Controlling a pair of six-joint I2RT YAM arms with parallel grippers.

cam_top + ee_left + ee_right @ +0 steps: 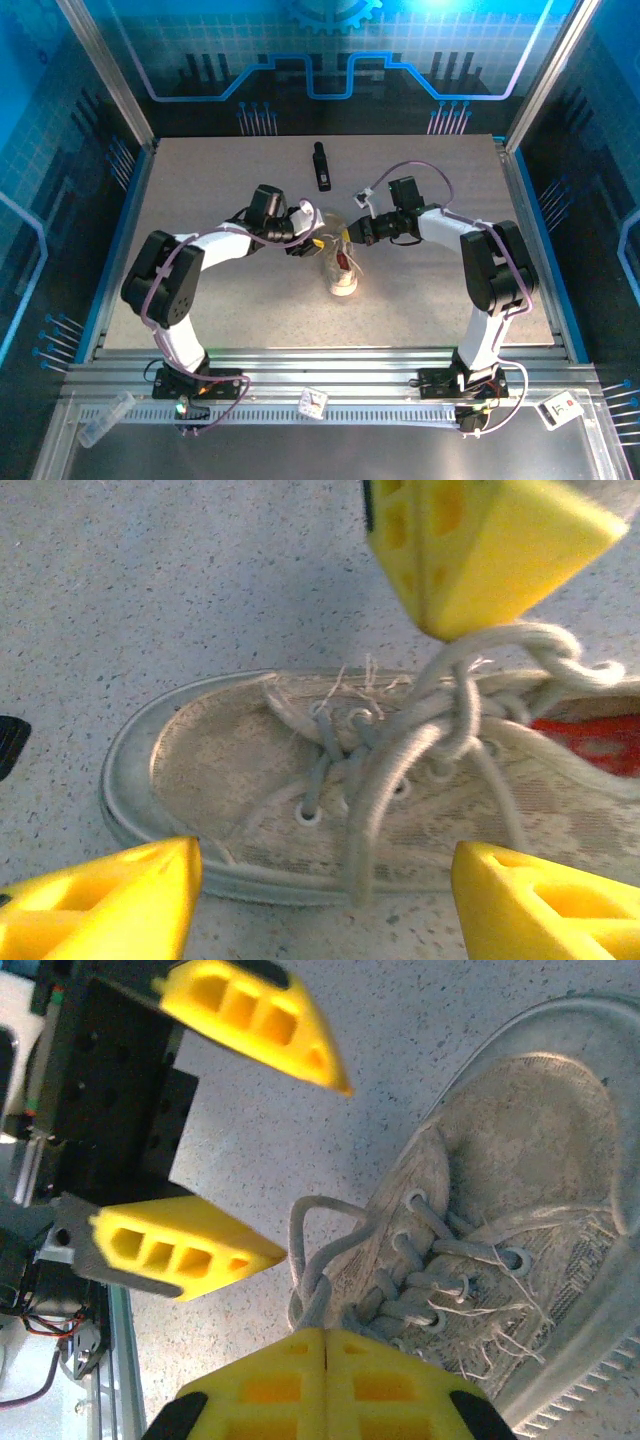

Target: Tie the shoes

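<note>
From above, I see the small off-white canvas sneaker (343, 268) mid-table between both arms. My left wrist camera shows the left gripper (325, 865) spread open, grasping nothing, beside its laced front. The right wrist camera shows the right gripper (325, 1340) clenched on a loop of thin pale laces (295, 1240).

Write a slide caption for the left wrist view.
Left gripper open beside the worn beige canvas sneaker; shut right gripper pinches its pale cord laces.

Right pincer (325, 1345) clamped on lace (300, 1240) beside sneaker (530, 1160); left pincer (315, 1168) spread apart.
</note>
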